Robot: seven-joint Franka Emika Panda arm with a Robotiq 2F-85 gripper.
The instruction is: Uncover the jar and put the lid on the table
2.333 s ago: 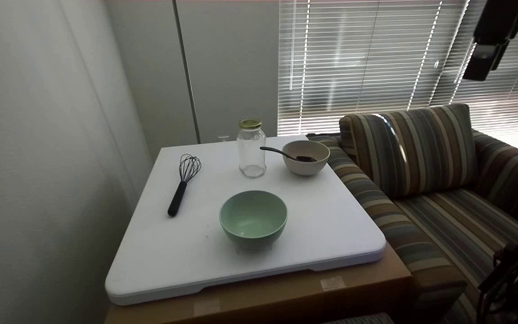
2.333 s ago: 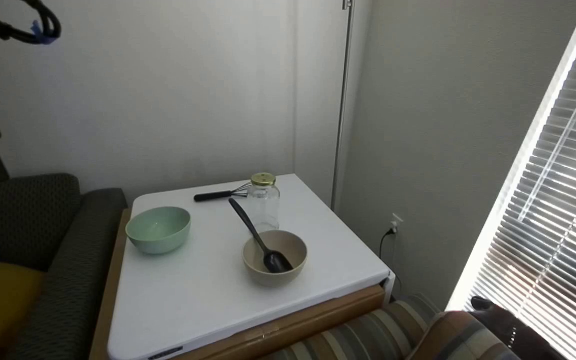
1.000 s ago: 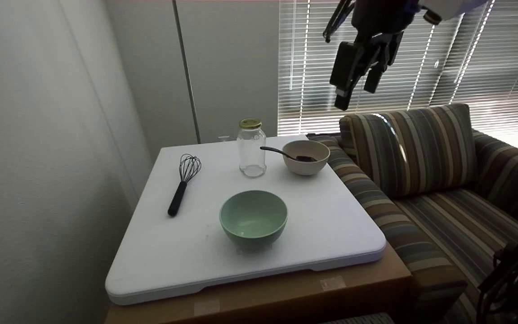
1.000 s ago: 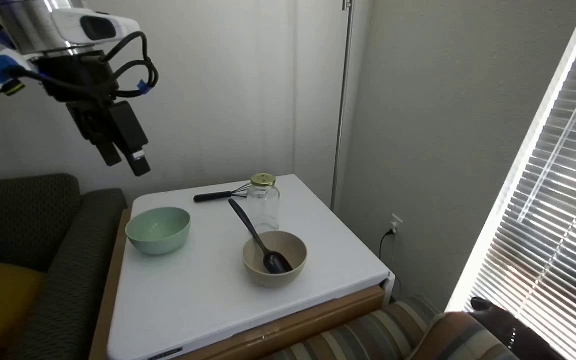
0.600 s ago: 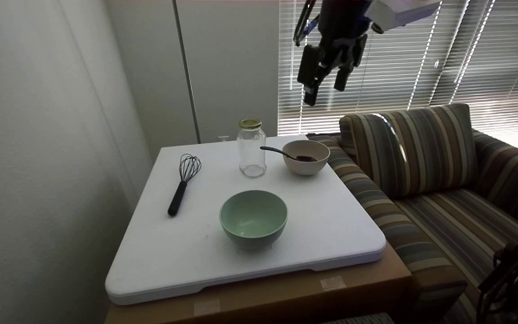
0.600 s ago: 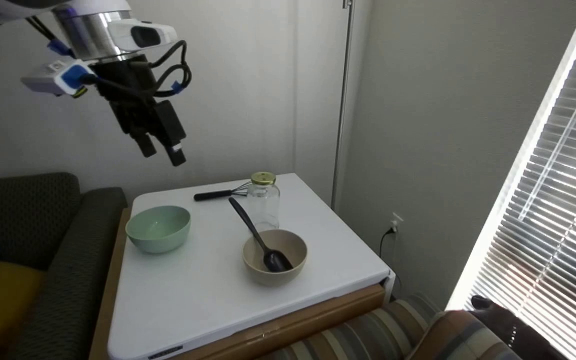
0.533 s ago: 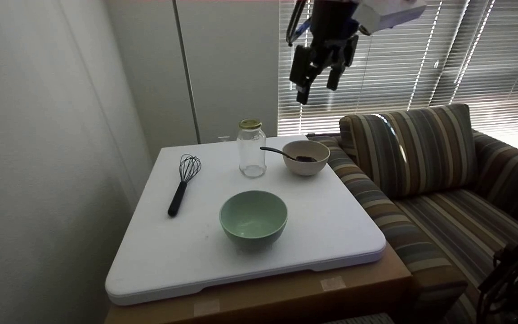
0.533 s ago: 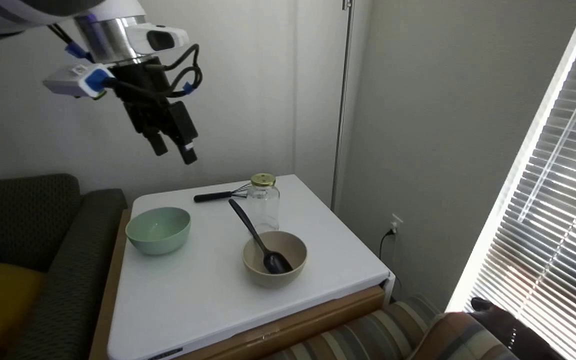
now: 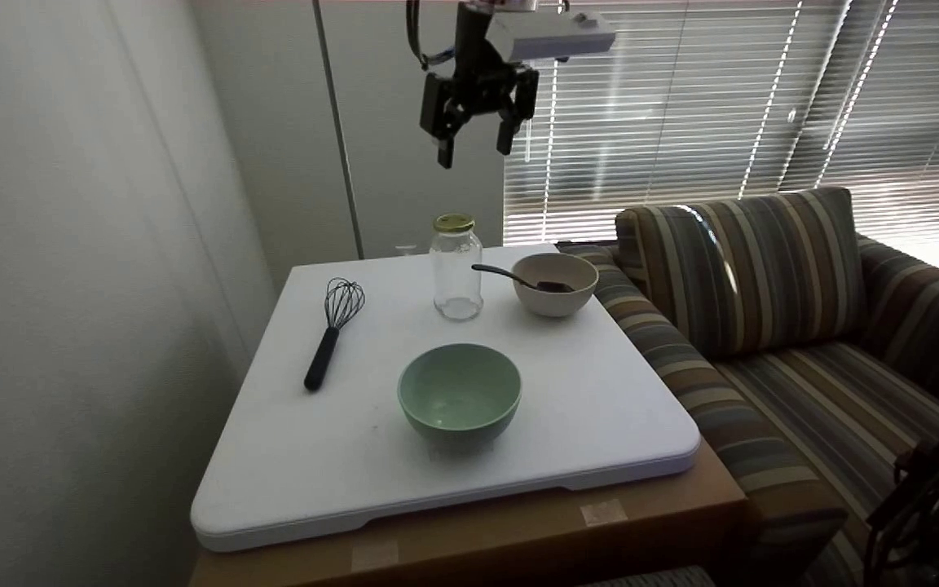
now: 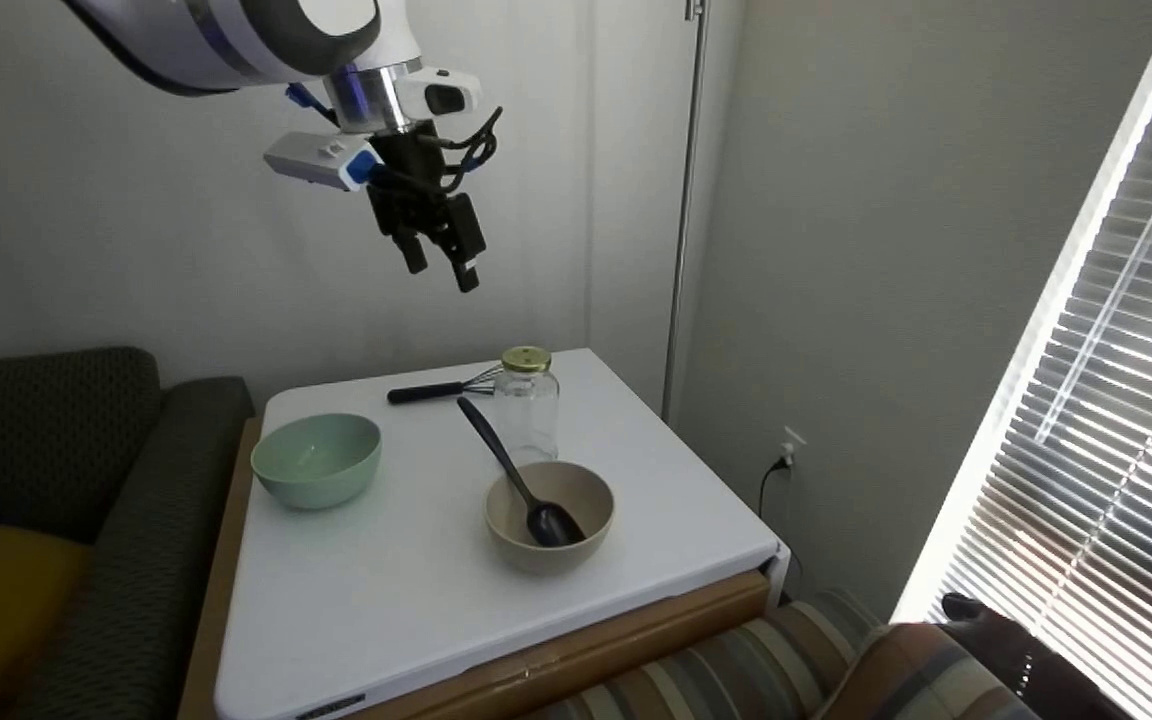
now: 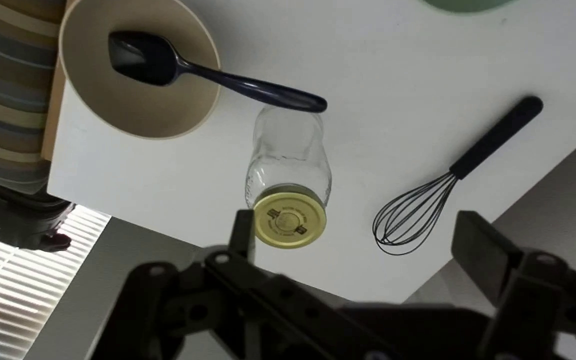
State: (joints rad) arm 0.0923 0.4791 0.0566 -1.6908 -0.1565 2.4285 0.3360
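Fingers (image 9: 445,152) spread, above table (image 9: 592,403), jar (image 9: 457,277) upright, lid (image 9: 454,223) on

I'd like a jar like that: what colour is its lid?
The lid is yellow-gold with small dark markings; the wrist view shows it best.

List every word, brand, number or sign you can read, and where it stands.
None is legible.
Lid: dark print on top, too small to read.
Jar: faint marks on its shoulder, perhaps lettering, unreadable.
Table: dark strip on its edge, too blurred to read.
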